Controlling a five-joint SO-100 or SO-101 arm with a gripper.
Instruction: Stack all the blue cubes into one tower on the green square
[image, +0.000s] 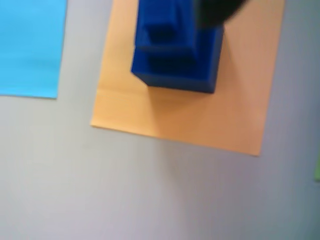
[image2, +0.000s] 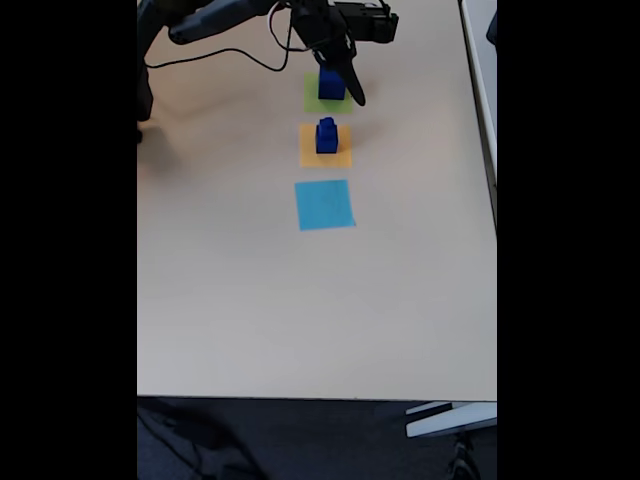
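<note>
Tool (image2: 345, 85) above a pale table (image2: 300, 300), grip state unclear; dark floor (image2: 300, 440) below the table's edge.

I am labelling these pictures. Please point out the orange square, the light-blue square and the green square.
orange square (image: 220, 120), wrist view, bare lower part.
light-blue square (image2: 324, 205), fixed view, its middle.
green square (image2: 311, 97), fixed view, bare left edge.

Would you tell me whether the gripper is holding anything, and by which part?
It cannot be told: the gripper sits beside the blue cube on the green square.
</note>
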